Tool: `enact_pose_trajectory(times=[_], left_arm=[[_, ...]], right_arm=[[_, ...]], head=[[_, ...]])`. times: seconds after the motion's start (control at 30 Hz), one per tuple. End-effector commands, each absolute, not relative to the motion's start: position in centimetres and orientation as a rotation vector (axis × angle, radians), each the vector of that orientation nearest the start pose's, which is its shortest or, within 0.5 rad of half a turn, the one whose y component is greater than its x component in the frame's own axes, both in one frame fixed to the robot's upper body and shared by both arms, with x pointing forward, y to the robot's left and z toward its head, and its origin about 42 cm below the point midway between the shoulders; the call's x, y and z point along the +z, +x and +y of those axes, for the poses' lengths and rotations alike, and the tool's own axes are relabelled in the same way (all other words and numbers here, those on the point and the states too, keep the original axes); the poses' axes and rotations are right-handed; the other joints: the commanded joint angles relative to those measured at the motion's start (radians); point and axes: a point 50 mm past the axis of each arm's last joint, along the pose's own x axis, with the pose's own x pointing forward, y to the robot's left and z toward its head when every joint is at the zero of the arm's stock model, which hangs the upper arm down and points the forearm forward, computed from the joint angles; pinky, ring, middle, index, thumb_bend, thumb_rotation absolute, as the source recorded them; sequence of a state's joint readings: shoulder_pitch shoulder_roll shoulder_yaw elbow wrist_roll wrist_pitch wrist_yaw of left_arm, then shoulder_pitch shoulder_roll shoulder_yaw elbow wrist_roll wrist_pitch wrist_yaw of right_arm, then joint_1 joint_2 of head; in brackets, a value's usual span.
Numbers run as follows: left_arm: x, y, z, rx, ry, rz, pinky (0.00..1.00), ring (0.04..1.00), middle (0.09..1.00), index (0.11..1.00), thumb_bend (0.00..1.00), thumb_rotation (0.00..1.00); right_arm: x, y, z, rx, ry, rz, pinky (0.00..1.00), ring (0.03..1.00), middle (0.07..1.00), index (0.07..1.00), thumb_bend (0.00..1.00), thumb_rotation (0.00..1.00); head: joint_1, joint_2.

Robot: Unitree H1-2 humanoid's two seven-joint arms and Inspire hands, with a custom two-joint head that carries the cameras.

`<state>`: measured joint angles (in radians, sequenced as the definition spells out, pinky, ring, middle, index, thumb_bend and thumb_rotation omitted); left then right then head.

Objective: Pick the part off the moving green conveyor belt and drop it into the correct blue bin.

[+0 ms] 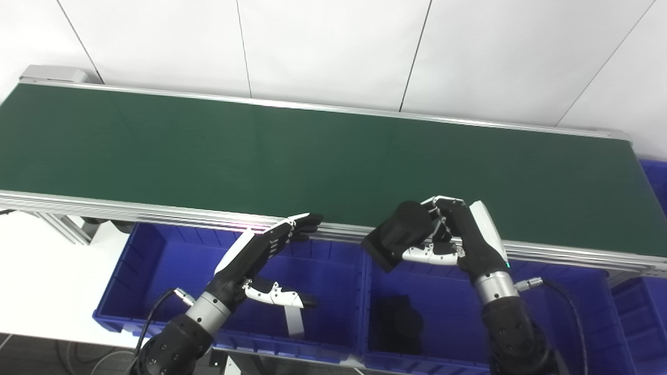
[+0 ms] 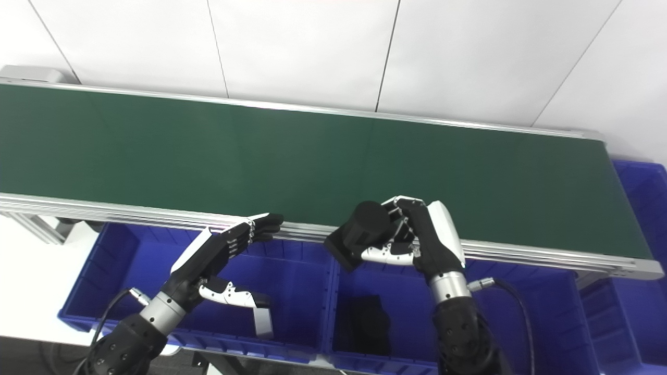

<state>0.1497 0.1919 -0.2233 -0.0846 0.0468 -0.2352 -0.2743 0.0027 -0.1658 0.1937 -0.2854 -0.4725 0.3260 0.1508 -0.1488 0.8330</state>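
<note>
My right hand is shut on a black part, a cylinder on a square base, held tilted at the belt's near rail above the middle blue bin. Another black part lies on that bin's floor. The green conveyor belt carries nothing that I can see. My left hand hovers open over the left blue bin, fingers stretched flat toward the rail, thumb out to the side. A small pale piece lies in the left bin under the thumb.
The belt's aluminium rail runs along the near side above the bins. More blue bins stand at the right end and lower right. A white wall rises behind the belt. A white tabletop shows at the lower left.
</note>
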Motion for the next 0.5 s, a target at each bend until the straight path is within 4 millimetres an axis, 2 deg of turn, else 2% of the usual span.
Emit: enact_pose_trajectory(times=[0.0,0.07,0.1,0.13,0.3,0.47], left_arm=[[10.2,22.7,20.2,-0.504,0.218,-0.191,0.84,0.864,0.875,0.843,0.95,0.26],[10.4,22.6,20.2,-0.508,0.213,-0.192,0.83,0.865,0.878,0.849,0.94,0.25],[10.4,22.6,20.2,-0.509,0.211,-0.191,0.83,0.865,0.879,0.851,0.93,0.25],[10.4,22.5,20.3,-0.509,0.208,-0.189,0.84,0.869,0.88,0.85,0.93,0.25],[10.4,22.5,20.3,-0.505,0.222,-0.193,0.85,0.869,0.877,0.846,0.94,0.25],[10.5,22.5,20.4,-0.504,0.215,-0.182,0.85,0.875,0.878,0.843,0.94,0.25]], right_arm=[[15.7,26.9,-21.5,0.183,-0.62,0.012,0.13,0.182,0.47,0.478,0.52,0.0],[15.5,26.4,-22.2,0.176,-0.638,0.034,0.13,0.187,0.47,0.479,0.52,0.0],[15.4,26.1,-22.5,0.175,-0.656,0.04,0.13,0.195,0.42,0.494,0.51,0.0],[15.3,25.9,-22.8,0.174,-0.679,0.046,0.14,0.201,0.457,0.485,0.52,0.0],[15.1,25.3,-23.6,0.172,-0.738,0.064,0.11,0.172,0.469,0.483,0.52,0.0],[14.9,25.3,-24.4,0.211,-0.801,0.03,0.13,0.193,0.47,0.481,0.52,0.0]], head=[[-0.005,0.008],[-0.009,0.009],[-0.01,0.01],[-0.011,0.01],[-0.016,0.01],[-0.021,0.008]])
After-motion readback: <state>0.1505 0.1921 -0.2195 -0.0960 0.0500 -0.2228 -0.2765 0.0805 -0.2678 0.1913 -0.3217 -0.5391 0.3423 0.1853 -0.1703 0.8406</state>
